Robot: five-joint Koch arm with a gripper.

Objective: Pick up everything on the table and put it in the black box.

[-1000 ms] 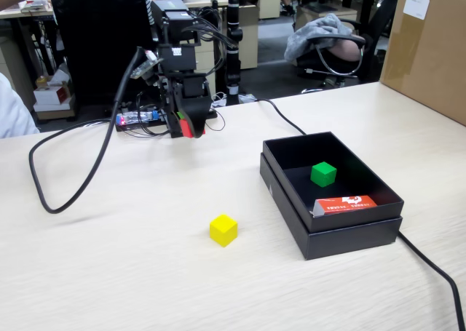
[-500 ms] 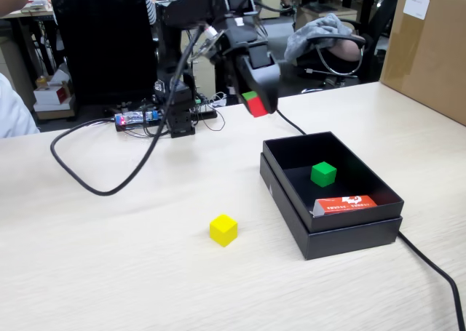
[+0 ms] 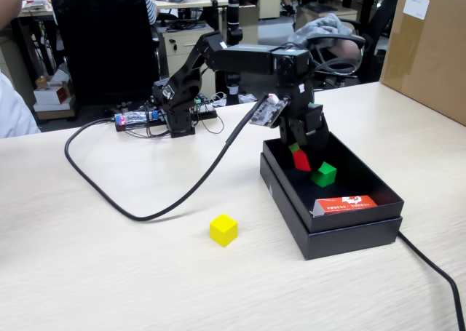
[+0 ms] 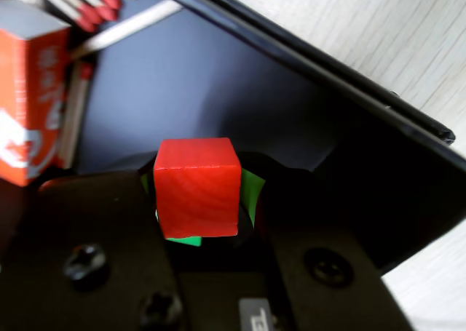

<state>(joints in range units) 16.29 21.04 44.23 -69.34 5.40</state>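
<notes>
Fingers (image 4: 196,233) clenched on the red cube (image 4: 197,188), one green pad at each side of it, in the wrist view. Held cube (image 3: 301,160) hangs inside the black box (image 3: 349,233), above its floor, close beside the green cube (image 3: 324,174). Green cube rests on the box floor. Orange-red packet (image 3: 345,204) lies against the box's near wall; red-tipped matches (image 4: 87,7) visible beside it. Yellow cube (image 3: 223,230) sits on the table (image 3: 109,273), left of the box, well apart. Brown carton (image 3: 426,47) stands at far right.
</notes>
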